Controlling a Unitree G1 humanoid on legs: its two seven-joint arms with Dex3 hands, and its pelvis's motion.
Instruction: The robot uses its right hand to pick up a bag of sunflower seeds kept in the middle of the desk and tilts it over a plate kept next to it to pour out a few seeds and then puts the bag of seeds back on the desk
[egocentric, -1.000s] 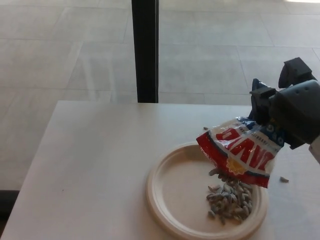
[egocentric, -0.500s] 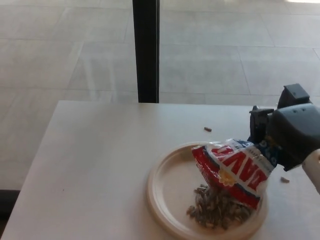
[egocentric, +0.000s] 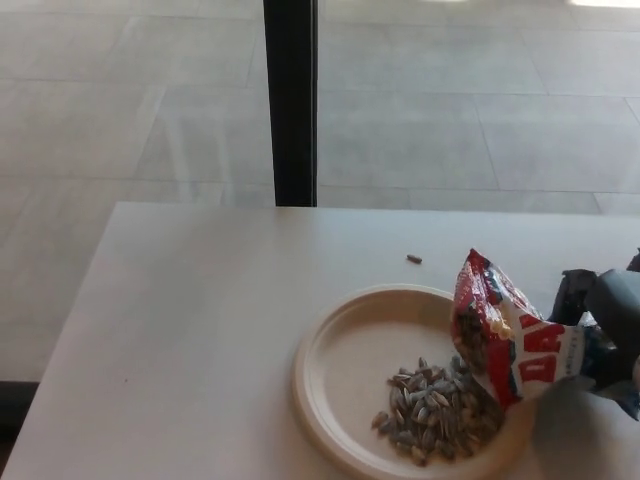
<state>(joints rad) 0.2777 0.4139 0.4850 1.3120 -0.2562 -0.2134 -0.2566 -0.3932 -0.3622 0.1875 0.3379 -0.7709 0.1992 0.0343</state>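
While the right hand (egocentric: 612, 330) grips the red, white and blue bag of sunflower seeds (egocentric: 507, 335) by its far end at the picture's right edge, the bag lies tipped on its side, its open mouth facing away from the hand over the right rim of the plate (egocentric: 345, 370). A heap of seeds (egocentric: 432, 408) sits on the plate just below and beside that mouth, and one stray seed (egocentric: 414, 259) lies on the desk (egocentric: 200, 330) beyond the plate, further out from the hand.

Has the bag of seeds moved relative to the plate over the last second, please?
Yes. The bag has swung right and down toward the plate's right rim, held by the right hand.
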